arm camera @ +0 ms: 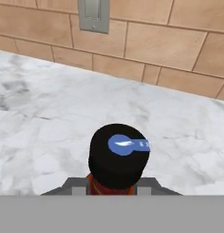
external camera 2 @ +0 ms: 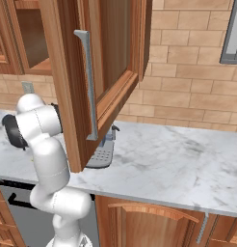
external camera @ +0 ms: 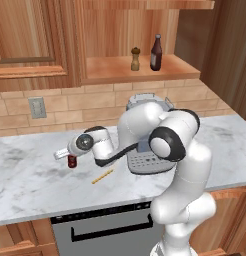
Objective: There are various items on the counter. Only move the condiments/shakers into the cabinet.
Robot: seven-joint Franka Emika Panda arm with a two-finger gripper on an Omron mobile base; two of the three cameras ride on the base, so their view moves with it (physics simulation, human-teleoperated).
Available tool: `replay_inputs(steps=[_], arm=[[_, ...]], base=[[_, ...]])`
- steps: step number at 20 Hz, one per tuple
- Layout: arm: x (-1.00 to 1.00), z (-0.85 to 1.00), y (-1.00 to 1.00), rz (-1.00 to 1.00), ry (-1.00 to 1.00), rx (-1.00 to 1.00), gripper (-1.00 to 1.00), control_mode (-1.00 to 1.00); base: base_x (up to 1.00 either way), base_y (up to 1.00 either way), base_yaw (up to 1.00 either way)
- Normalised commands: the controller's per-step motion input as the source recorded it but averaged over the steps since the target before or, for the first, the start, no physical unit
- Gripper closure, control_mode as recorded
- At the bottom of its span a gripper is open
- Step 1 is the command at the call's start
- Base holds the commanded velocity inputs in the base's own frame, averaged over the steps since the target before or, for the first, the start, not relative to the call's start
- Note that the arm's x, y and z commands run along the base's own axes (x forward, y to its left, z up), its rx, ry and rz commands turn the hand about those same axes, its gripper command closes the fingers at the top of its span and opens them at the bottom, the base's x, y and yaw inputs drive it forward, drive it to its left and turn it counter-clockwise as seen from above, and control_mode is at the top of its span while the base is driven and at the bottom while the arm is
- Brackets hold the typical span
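Observation:
The small black-capped, red-labelled sauce bottle (external camera: 71, 161) stands on the marble counter (external camera: 35, 185) near the brick wall. My gripper (external camera: 69, 154) reaches left over it and is shut on it. In the hand view the bottle's black cap (arm camera: 118, 157) sits between my two fingertips (arm camera: 76, 186), which press against its red body. The tan pepper shaker (external camera: 135, 59) and the dark brown glass bottle (external camera: 156, 52) stand upright side by side on the floor of the open cabinet (external camera: 110, 70) above.
A thin yellow stick (external camera: 102, 176) lies on the counter just right of the sauce bottle. The grey coffee machine (external camera: 145, 160) stands behind my arm. A wall outlet (external camera: 37, 107) is above the bottle. An open wooden cabinet door (external camera 2: 96, 72) hangs beside the arm.

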Motion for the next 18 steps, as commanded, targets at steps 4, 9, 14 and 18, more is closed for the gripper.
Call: replay_inputs(steps=[4, 9, 14, 18], arm=[[-0.1, 0.64, 0.0, -0.03, -0.19, 0.0, 1.0, -1.0], [-0.15, 1.0, 0.0, -0.13, -0.13, -0.01, 1.0, -1.0], [-0.33, 1.0, 0.0, -0.19, -0.05, -0.02, 1.0, -1.0], [-0.53, 1.0, 0.0, -0.17, 0.0, -0.04, 1.0, -1.0]], base=[[0.0, 0.0, 0.0], [0.0, 0.0, 0.0], [0.0, 0.0, 0.0], [0.0, 0.0, 0.0]])
